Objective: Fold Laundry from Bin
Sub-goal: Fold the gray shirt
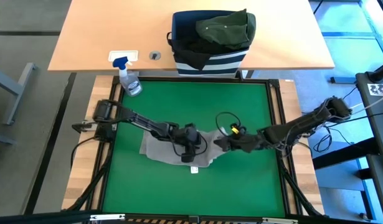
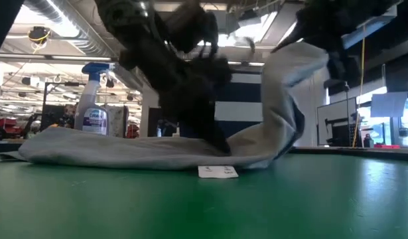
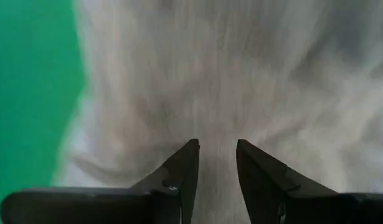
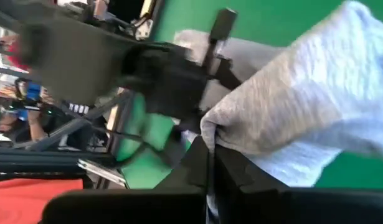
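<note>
two pincers work the grey garment [image 1: 163,148] lying mid-worktop, in front of the bin [image 1: 210,46]. right pincer [image 4: 210,152] is clamped on its lifted edge; left pincer [image 3: 216,155], part-open, sweeps just over its middle. carry the edge across smoothly.

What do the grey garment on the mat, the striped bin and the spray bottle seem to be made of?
The light grey garment looks like soft, matte knit cloth: it drapes and creases, with a heathered weave in the right wrist view. The navy white-striped bin seems to be fabric, with slightly soft walls. The clear spray bottle looks like transparent plastic with a glossy blue nozzle.
</note>
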{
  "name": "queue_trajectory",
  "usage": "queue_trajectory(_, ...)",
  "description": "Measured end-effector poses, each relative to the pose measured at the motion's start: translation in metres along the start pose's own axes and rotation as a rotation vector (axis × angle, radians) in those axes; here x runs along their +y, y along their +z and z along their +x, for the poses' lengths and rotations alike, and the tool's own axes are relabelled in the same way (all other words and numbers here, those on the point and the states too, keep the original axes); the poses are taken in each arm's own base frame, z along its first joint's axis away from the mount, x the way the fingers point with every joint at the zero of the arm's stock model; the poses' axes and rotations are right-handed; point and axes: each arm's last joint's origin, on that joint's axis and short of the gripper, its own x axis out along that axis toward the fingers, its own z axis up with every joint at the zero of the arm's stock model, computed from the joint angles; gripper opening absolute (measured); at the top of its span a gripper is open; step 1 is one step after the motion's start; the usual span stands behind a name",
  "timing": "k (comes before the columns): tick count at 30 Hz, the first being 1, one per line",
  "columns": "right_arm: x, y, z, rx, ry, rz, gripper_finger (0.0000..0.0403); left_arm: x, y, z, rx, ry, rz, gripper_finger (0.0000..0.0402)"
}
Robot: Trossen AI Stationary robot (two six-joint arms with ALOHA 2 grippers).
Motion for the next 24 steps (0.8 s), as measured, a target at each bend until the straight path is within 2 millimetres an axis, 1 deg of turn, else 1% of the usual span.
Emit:
queue_trajectory(1, 0.000, 0.002, 0.003, -0.004, 0.008, -0.005, 0.0006, 0.002, 0.008, -0.013, -0.024, 0.002, 0.000, 0.0104)
queue_trajectory(3, 0.002, 0.006, 0.008, -0.012, 0.035, -0.005, 0.0006, 0.006, 0.023, -0.045, -0.055, 0.006, -0.008, 0.0104)
queue_trajectory(5, 0.002, 0.009, 0.009, -0.020, 0.032, -0.010, 0.0004, 0.010, 0.028, -0.078, -0.032, 0.013, -0.011, 0.0104)
queue_trajectory(7, 0.002, 0.012, 0.010, -0.028, 0.031, -0.018, 0.0004, 0.012, 0.020, -0.105, 0.037, 0.018, -0.007, 0.0104)
queue_trajectory(9, 0.001, 0.014, 0.011, -0.034, 0.023, -0.020, 0.0005, 0.013, 0.003, -0.121, 0.094, 0.018, -0.013, 0.0104)
queue_trajectory(10, 0.001, 0.014, 0.011, -0.035, 0.025, -0.020, 0.0005, 0.013, -0.013, -0.123, 0.123, 0.018, -0.030, 0.0104)
queue_trajectory(11, 0.001, 0.014, 0.011, -0.034, 0.028, -0.019, 0.0006, 0.014, -0.030, -0.121, 0.162, 0.019, -0.054, 0.0104)
queue_trajectory(13, 0.001, 0.013, 0.012, -0.033, 0.025, -0.021, 0.0005, 0.014, -0.066, -0.112, 0.217, 0.006, -0.108, 0.0104)
queue_trajectory(14, 0.001, 0.012, 0.013, -0.030, 0.026, -0.021, 0.0004, 0.013, -0.079, -0.108, 0.220, -0.015, -0.131, 0.0104)
queue_trajectory(17, 0.002, 0.009, 0.018, 0.000, 0.051, -0.015, 0.0004, 0.011, -0.108, -0.093, 0.198, -0.052, -0.162, 0.0104)
queue_trajectory(18, 0.003, 0.008, 0.021, 0.004, 0.067, -0.009, 0.0004, 0.011, -0.115, -0.088, 0.200, -0.050, -0.166, 0.0104)
queue_trajectory(20, 0.004, 0.005, 0.029, 0.010, 0.104, 0.003, 0.0006, 0.012, -0.118, -0.080, 0.177, -0.042, -0.170, 0.0104)
queue_trajectory(22, 0.008, 0.001, 0.039, 0.013, 0.139, 0.002, 0.0005, 0.013, -0.116, -0.072, 0.153, -0.042, -0.169, 0.0104)
queue_trajectory(24, 0.017, 0.000, 0.048, 0.009, 0.178, -0.003, 0.0004, 0.012, -0.111, -0.064, 0.133, -0.042, -0.170, 0.0104)
